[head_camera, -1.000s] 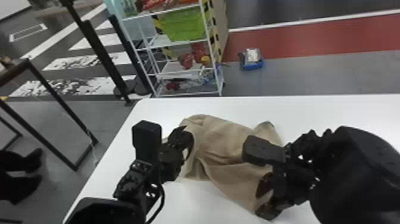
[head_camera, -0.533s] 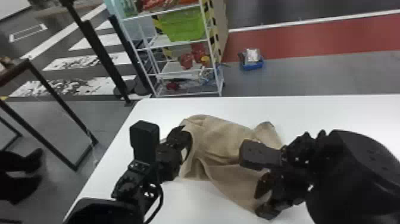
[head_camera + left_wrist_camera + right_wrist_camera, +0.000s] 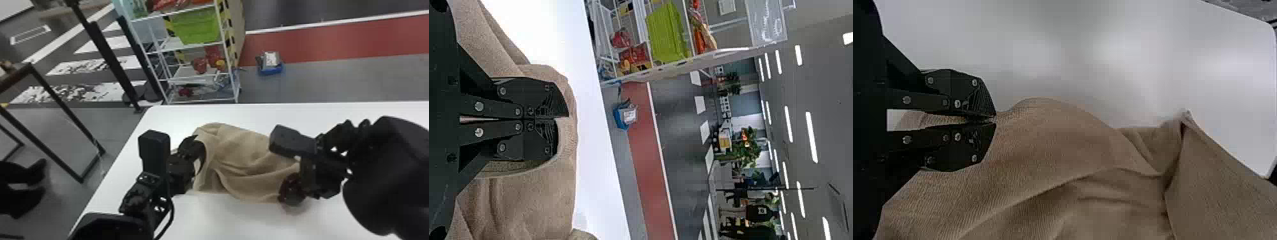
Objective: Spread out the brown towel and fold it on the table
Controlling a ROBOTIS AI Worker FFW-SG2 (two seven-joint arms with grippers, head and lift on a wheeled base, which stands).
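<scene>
In my tightly pinched black left tool [image 3: 562, 118] and right tool [image 3: 994, 120], the rumpled brown cloth towel [image 3: 239, 153] shifts forward at the right, likely spreading out.

Jaws closed on brown towel [image 3: 524, 205]

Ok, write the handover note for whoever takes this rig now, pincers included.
Left pincer: fingers together, tucked in among the towel's folds; whether cloth is pinched between the tips I can't tell.
Right pincer: shut on the towel, with cloth running between its fingers.
Brown towel: on the white table, between the two arms, bunched and creased.
Done: right pincer has its hold.
Left to do: spread the towel flat, then fold it. I'd check the left pincer's hold before pulling.
</scene>
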